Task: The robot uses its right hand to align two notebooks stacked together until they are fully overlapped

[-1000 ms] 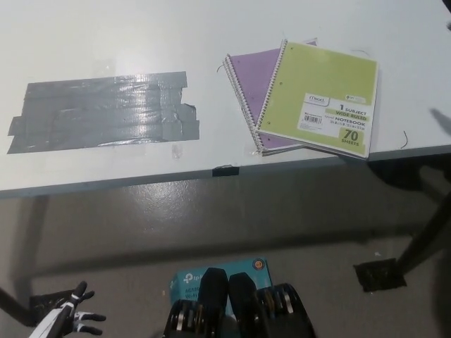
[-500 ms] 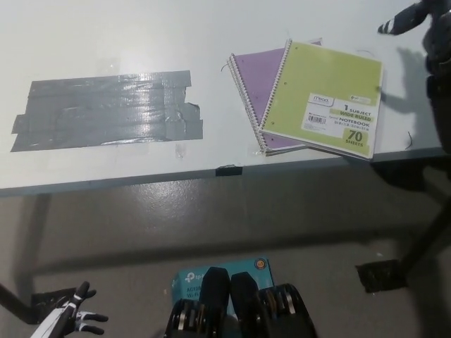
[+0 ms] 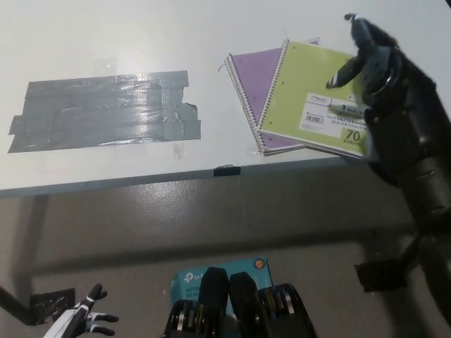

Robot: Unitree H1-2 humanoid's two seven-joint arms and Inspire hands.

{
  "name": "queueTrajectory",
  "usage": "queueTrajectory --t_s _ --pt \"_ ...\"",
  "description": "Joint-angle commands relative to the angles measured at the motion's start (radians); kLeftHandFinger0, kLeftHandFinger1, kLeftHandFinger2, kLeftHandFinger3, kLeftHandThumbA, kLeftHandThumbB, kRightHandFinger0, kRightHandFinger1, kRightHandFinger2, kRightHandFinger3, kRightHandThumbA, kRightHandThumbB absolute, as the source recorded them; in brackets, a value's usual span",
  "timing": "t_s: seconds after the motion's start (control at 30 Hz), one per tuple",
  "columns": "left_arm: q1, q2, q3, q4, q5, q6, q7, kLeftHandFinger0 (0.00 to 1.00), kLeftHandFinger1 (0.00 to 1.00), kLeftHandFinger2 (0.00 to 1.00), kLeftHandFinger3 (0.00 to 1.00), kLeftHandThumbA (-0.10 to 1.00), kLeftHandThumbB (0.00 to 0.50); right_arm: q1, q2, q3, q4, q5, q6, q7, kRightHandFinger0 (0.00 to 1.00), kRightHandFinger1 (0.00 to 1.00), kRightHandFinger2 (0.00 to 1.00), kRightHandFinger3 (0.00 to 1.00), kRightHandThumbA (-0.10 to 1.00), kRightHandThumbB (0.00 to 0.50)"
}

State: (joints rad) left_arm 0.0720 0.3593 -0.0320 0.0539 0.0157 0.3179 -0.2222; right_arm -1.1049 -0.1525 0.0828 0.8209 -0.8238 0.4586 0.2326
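Overhead, black right hand (image 3: 370, 60) is hovering open, holding nothing, over green notebook (image 3: 317, 95) lying askew on purple notebook (image 3: 254, 77), positioning to align them.

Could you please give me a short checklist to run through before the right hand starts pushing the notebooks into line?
1. Notebooks misaligned, so work remains: ok; the green notebook lies skewed on the purple notebook.
2. Right hand over the stack: ok, above the green cover's right side.
3. Right hand touching the cover: no, still above it.
4. Stack fully on the table: not ok; its lower right corner sits at the front edge.
5. Left hand clear: ok, resting low, fingers apart.
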Motion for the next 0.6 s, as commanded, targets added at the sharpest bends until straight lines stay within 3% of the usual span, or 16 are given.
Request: queueTrajectory --t_s 0.0,0.17,0.3,0.37,0.43,0.57 --pt "0.003 0.005 -0.007 -0.033 0.017 -0.005 0.001 0.45 0.59 0.66 0.9 1.0 0.5 -0.011 0.012 -0.02 -0.016 -0.032 0.011 -0.057 1.0 1.0 1.0 1.0 1.0 0.411" --pt "0.003 0.006 -0.013 -0.052 0.027 0.005 0.001 0.47 0.6 0.65 0.92 1.0 0.449 0.037 0.003 0.036 -0.022 -0.025 0.011 -0.111 1.0 1.0 1.0 1.0 1.0 0.41" --pt "-0.004 0.011 -0.035 -0.057 0.045 0.004 -0.009 0.46 0.59 0.64 0.94 1.0 0.444 0.073 -0.012 0.059 -0.008 -0.033 0.011 -0.125 1.0 1.0 1.0 1.0 1.0 0.432" --pt "-0.006 0.012 -0.045 -0.069 0.052 0.013 -0.01 0.51 0.61 0.66 0.92 1.0 0.418 0.084 -0.013 0.071 0.011 -0.019 0.011 -0.131 1.0 1.0 1.0 1.0 1.0 0.439" --pt "-0.007 0.009 -0.047 -0.068 0.05 0.005 -0.009 0.5 0.61 0.65 0.92 1.0 0.433 0.103 -0.005 0.069 -0.022 -0.037 0.011 -0.111 1.0 1.0 1.0 1.0 1.0 0.412" --pt "-0.01 0.01 -0.049 -0.063 0.05 -0.004 -0.008 0.49 0.6 0.65 0.91 1.0 0.442 0.101 0.013 0.076 -0.013 -0.024 0.011 -0.131 1.0 1.0 1.0 1.0 1.0 0.409"
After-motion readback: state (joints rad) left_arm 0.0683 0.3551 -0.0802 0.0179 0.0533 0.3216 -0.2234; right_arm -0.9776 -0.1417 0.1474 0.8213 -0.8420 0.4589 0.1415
